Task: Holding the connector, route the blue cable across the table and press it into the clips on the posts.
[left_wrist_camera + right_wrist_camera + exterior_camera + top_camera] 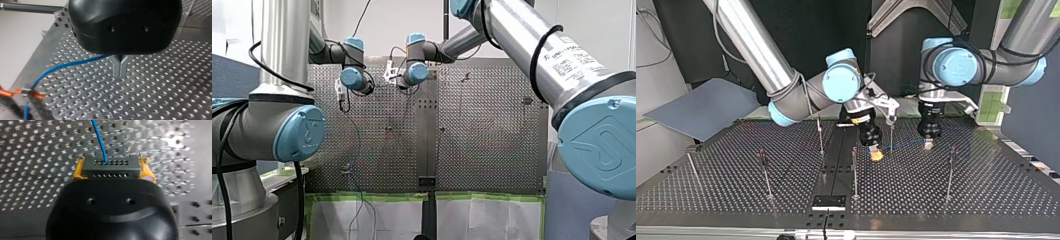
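Yellow-pad right hand tip-down, rectangular connector w/ blue cable.

The worktop is a perforated metal plate in two halves, with a plain dark strip running down the middle. Thin posts stand upright on it, well apart, some on each half (one just beside the strip). A small black plate lies on the strip at the top view's near edge. The blue cable runs low over the holes.
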Action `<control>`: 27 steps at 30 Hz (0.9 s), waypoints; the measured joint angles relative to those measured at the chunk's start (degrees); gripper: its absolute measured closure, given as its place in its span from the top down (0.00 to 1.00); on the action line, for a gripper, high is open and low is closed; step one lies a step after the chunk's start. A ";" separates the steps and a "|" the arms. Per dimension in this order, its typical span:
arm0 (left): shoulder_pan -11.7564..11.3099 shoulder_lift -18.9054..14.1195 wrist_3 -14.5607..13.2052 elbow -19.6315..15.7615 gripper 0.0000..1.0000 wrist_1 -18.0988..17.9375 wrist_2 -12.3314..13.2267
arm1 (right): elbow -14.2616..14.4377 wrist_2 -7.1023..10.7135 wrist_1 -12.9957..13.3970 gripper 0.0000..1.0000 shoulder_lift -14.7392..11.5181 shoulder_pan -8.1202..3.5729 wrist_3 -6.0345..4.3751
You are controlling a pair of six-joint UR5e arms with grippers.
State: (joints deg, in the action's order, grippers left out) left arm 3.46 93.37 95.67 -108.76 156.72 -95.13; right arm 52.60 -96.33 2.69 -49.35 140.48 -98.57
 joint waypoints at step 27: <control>4.67 4.95 1.79 -11.52 0.00 -10.60 -1.59 | 13.44 -0.06 0.16 0.00 0.07 -1.43 3.21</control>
State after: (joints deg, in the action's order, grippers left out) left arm 8.13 98.32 97.46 -120.28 146.12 -96.71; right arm 66.04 -96.40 2.85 -49.28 139.05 -95.37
